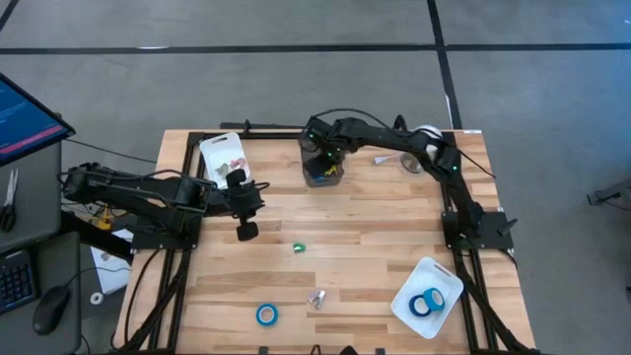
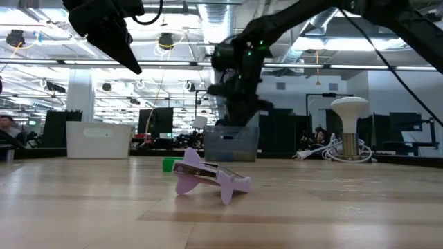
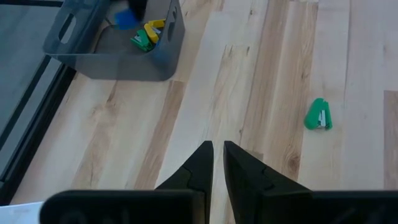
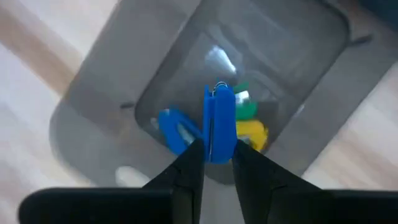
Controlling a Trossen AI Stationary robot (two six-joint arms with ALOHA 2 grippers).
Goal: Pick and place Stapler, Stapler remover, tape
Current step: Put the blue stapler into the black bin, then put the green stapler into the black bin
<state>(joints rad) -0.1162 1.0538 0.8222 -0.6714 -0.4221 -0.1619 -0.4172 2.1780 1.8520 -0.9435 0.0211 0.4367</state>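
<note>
Right gripper (image 4: 214, 155) clamped on blue stapler (image 4: 217, 127) over grey bin (image 4: 93, 93); early release bounces it out.

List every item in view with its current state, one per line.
right gripper: jaws shut on a blue stapler, over the grey bin
left gripper: jaws shut, empty, above the table
green stapler: lying mid-table
blue tape roll: flat on the table
white tray: holding two tape rolls
</note>
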